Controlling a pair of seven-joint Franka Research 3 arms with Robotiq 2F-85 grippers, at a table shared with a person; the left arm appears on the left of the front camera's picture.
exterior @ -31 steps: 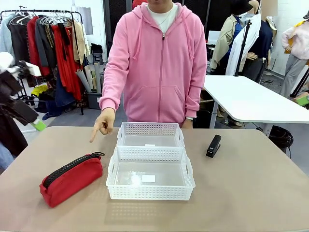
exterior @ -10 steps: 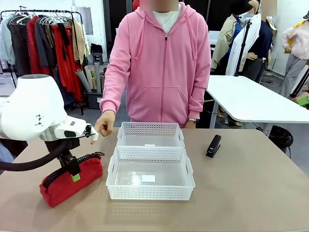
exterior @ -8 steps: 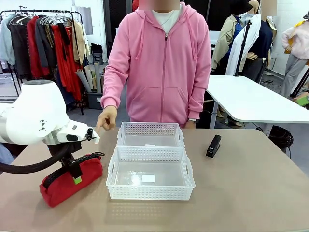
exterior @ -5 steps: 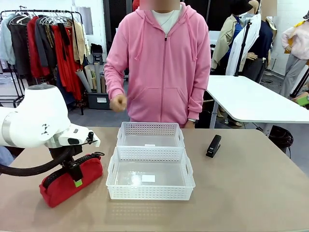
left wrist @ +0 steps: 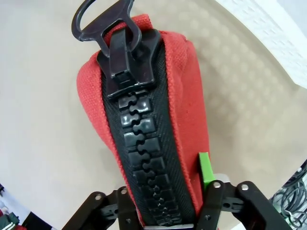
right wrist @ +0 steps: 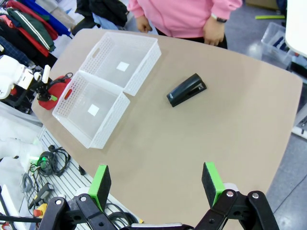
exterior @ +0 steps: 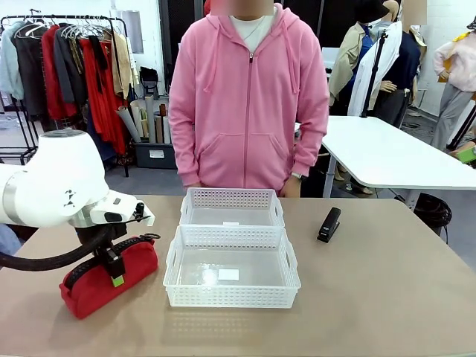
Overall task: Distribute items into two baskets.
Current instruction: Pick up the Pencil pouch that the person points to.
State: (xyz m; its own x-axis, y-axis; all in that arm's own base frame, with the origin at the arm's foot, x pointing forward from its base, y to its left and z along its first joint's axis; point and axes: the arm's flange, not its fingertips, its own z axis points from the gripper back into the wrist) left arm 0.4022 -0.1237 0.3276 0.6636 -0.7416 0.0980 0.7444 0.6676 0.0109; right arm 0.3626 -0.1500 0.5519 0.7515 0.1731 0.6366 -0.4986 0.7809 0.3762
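Observation:
The red pouch (exterior: 137, 260) lies on the table at the left, zipper up, beside the near basket (exterior: 230, 238). My left gripper (exterior: 113, 269) straddles its middle from above. In the left wrist view the left gripper (left wrist: 163, 188) has its fingers pressed on both sides of the red pouch (left wrist: 182, 110), with a green pad (left wrist: 204, 166) against the fabric. The far basket (exterior: 232, 199) touches the near one. The black stapler (exterior: 329, 224) lies to their right. My right gripper (right wrist: 156, 184) hangs open high over the table, well to the right of the stapler (right wrist: 187, 89) and baskets (right wrist: 72, 93).
A person in a pink hoodie (exterior: 249, 97) stands at the far edge with both hands down by the sides. The tabletop (exterior: 387, 297) is bare to the right of the stapler and in front of the baskets. A white table (exterior: 387, 152) stands behind on the right.
The person's pointing hand has pulled back from the table and dropped. My left gripper's fingers have come in against the pouch's sides. The right arm has not moved.

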